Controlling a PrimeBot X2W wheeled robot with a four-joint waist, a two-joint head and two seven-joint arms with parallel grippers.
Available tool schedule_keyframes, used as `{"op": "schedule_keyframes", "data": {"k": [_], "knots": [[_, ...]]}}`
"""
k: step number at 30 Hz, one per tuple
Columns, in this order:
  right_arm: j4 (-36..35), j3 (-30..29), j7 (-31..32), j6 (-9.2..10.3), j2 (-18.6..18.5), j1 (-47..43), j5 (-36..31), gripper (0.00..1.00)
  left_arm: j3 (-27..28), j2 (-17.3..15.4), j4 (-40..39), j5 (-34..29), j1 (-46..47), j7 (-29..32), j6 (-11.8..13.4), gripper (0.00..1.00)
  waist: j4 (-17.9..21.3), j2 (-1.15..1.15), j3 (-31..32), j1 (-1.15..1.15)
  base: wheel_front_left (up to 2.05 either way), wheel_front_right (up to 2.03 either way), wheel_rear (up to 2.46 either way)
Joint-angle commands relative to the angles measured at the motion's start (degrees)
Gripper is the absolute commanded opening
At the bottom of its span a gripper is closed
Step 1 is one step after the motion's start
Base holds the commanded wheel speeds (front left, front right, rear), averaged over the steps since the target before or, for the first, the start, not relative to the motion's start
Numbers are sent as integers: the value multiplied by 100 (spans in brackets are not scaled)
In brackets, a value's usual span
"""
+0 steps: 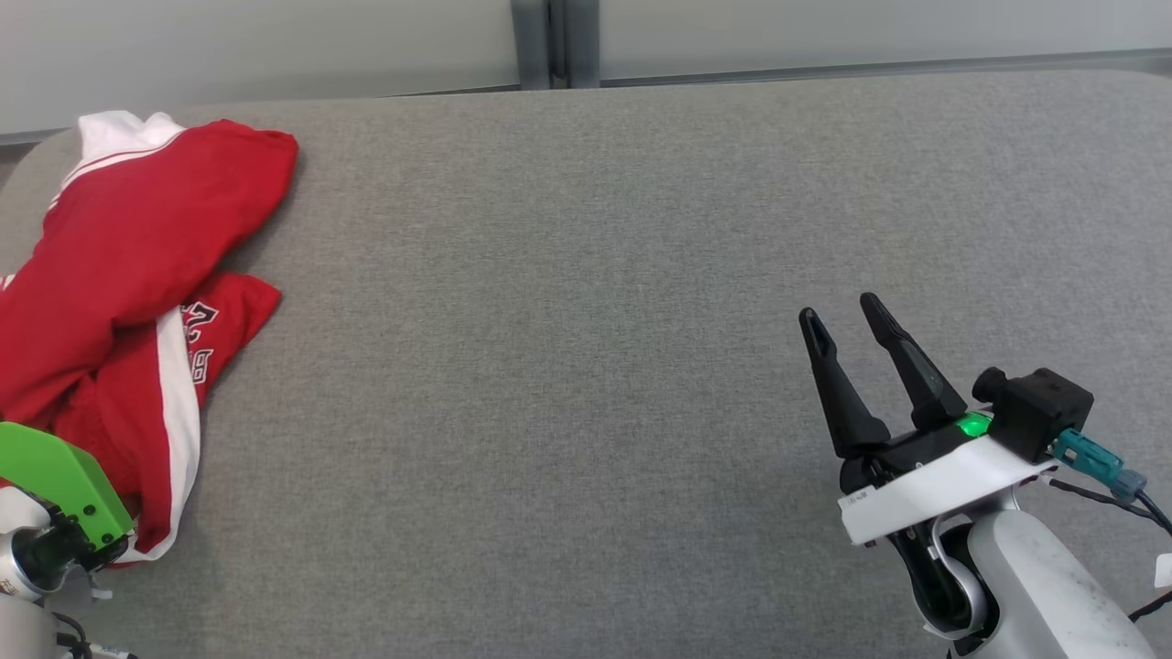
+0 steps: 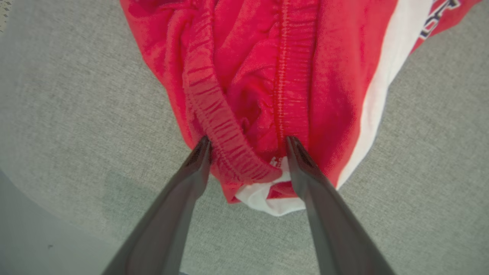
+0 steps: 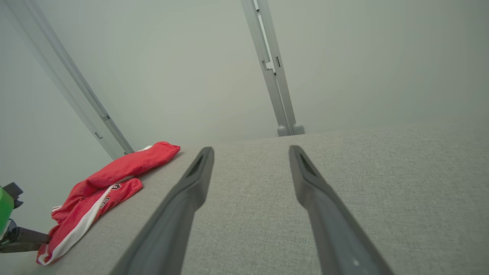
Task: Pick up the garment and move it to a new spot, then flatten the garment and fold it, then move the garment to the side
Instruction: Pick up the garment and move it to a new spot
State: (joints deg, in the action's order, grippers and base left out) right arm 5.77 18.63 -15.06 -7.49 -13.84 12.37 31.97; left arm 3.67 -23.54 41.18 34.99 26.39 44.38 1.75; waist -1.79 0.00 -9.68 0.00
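Lying bunched at the far left end of the grey fabric-covered worktop point(image 1: 586, 275), the garment point(image 1: 128, 265) is a crumpled red heap. A white stripe point(image 1: 179, 384) runs down its nearer part, and a scrap of black, white-outlined lettering point(image 1: 198, 334) shows beside that stripe. A white, red-striped piece shows at its far end, near the worktop's back edge.

The left pincer point(image 2: 248, 141) stands wide open at the garment's near end. Its two dark fingers straddle a ribbed red hem point(image 2: 225, 130), tips at the cloth, with a fold of white fabric between them lower down; nothing is clamped. A green cover point(image 1: 57, 485) on that wrist sits at the garment's near edge in the head view.

The right pincer point(image 1: 841, 309) is also spread open and empty, over bare worktop on the right side, well apart from the garment. Behind the worktop stands a pale wall with a grey post point(image 1: 548, 41).
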Motion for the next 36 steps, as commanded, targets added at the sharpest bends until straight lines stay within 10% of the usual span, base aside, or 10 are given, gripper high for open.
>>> {"op": "schedule_keyframes", "data": {"k": [1, 12, 23, 36], "knots": [[29, -20, -13, 0, 7, 41, 20, 100, 1, -36, 32, 9, 19, -14, -45, 5, 153, 0, -84, 0, 0, 0, 0], [123, -83, -13, 0, 138, -185, 8, 100, -258, -137, -472, -117, 180, -251, -456, 0, -43, 0, 411, 0, 0, 0, 0], [183, -125, -13, 0, 309, -362, 16, 100, -676, 609, -2928, 980, 564, 487, -864, 0, 31, 0, 860, 0, 0, 0, 0], [127, -422, -13, 0, 397, -306, -12, 100, -1388, 1834, -4131, 1410, 1543, 185, -819, 0, 1152, 0, 801, 0, 0, 0, 0]]}}
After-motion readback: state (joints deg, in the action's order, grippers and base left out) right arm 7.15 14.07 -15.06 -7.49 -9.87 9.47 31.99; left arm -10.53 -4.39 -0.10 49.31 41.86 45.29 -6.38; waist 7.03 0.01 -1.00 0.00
